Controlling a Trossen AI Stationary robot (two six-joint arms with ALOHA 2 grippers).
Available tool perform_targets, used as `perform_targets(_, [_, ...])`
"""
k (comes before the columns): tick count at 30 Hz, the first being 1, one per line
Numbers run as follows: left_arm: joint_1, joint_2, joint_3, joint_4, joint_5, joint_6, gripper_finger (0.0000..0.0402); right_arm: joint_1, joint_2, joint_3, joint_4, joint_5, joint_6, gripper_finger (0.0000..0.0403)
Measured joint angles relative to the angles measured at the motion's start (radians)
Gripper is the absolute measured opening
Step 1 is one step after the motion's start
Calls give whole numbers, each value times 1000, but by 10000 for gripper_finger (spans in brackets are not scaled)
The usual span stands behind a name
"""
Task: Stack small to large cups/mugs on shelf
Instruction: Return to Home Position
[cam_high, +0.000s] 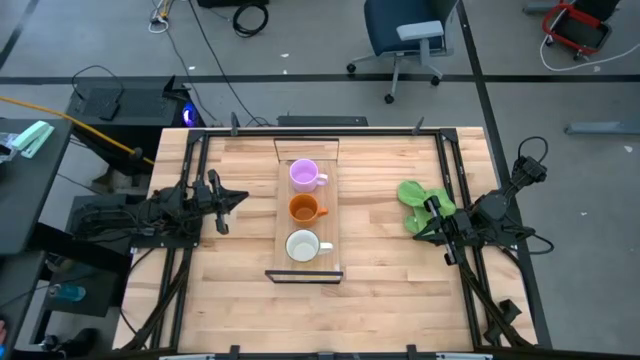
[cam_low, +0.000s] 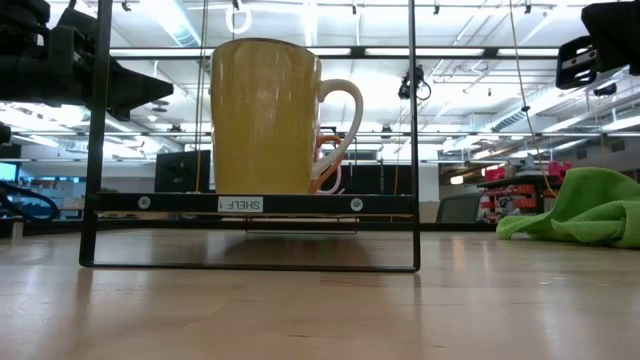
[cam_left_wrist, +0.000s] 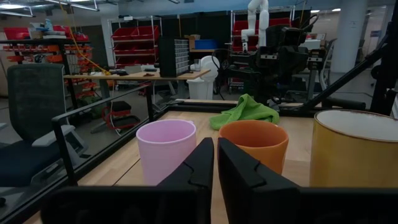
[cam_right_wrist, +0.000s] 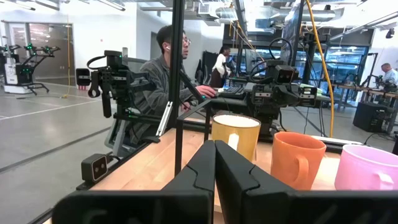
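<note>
Stacking looks done to me, purple mug (cam_high: 304, 174), orange mug (cam_high: 304, 208) and yellow mug (cam_low: 262, 115) lined on the shelf (cam_high: 284, 230) midway across the desk (cam_high: 380, 300), so I'm homing: left hand (cam_left_wrist: 215, 144) and right hand (cam_right_wrist: 214, 147), both pressed together, need parking.

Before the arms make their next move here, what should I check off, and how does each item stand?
1. All on the shelf: purple mug, orange mug, yellow mug: ok.
2. All three upright: ok.
3. Left gripper off to the shelf's side, jaws shut, holding nothing: ok.
4. Right gripper clear of the shelf, jaws shut: ok.
5. Right gripper clear of the green cloth: ok.
6. Mugs ordered small to large: cannot tell.
</note>
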Motion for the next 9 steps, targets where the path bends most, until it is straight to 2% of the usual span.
perform_targets(9, [0,0,0,0,0,0,22,0,0,0,0,0,0,13])
